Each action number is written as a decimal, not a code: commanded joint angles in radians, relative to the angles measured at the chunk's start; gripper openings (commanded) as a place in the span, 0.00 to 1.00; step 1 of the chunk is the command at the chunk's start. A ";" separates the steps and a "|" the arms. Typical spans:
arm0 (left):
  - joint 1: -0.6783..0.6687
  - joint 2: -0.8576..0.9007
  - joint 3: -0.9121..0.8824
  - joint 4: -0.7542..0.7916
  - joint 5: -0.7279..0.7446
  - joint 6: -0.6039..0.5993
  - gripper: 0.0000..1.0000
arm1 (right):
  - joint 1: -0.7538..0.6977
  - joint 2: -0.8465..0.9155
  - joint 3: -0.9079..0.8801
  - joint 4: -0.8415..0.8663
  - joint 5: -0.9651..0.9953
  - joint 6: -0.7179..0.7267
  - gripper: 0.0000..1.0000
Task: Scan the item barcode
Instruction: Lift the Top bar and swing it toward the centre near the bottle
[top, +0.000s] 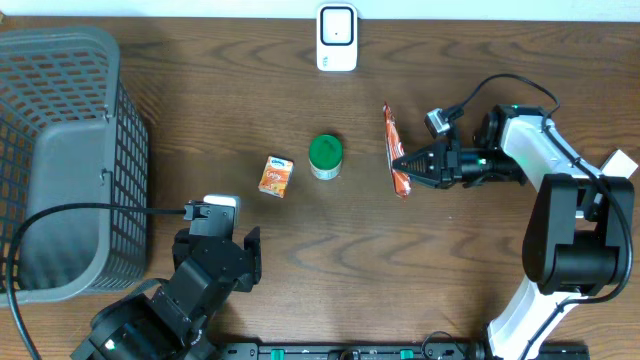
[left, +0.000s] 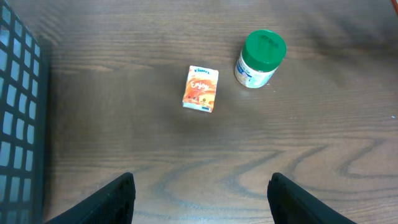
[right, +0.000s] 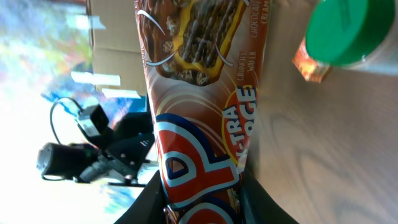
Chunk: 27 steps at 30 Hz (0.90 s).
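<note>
On the wooden table (top: 450, 60), reading from your left edge across:

1. Grey mesh basket (top: 130, 150). It fills the far left of the overhead view, and a black cable runs along its near side.
2. Left gripper (left: 202, 198). It is raised at the near edge with its jaws spread wide and nothing between them. Both dark fingers (left: 118, 199) show at the bottom of its wrist view, above bare wood. It is well apart from the wrapper.
3. Small orange carton (top: 276, 176). It lies flat ahead of the left gripper, apart from it, with its printed face up.
4. Jar with green lid (top: 325, 157). It stands upright just beside the carton, on the carton's right and a little farther back.
5. White scanner (top: 337, 38). It stands at the far edge of the table, behind the jar and well apart from both grippers.
6. Snack wrapper (top: 396, 150), the item you are handling. It is orange-red, long and narrow, and sits right of the jar. It runs front to back and appears edge-on from above. The right wrist view fills with its brown printed face (right: 199, 112).
7. Right gripper (top: 403, 164). It reaches in from the right and is pinched narrow on the wrapper's nearer half, with a finger on each long edge.
</note>
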 joint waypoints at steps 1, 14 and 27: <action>0.002 -0.001 -0.001 -0.002 -0.013 0.006 0.69 | 0.024 0.008 0.020 0.094 -0.061 0.063 0.17; 0.002 -0.001 -0.001 -0.002 -0.014 0.006 0.69 | 0.115 0.008 0.021 0.605 -0.061 0.046 0.13; 0.002 -0.001 -0.001 -0.002 -0.013 0.006 0.69 | 0.201 0.008 0.016 0.708 0.084 0.317 0.14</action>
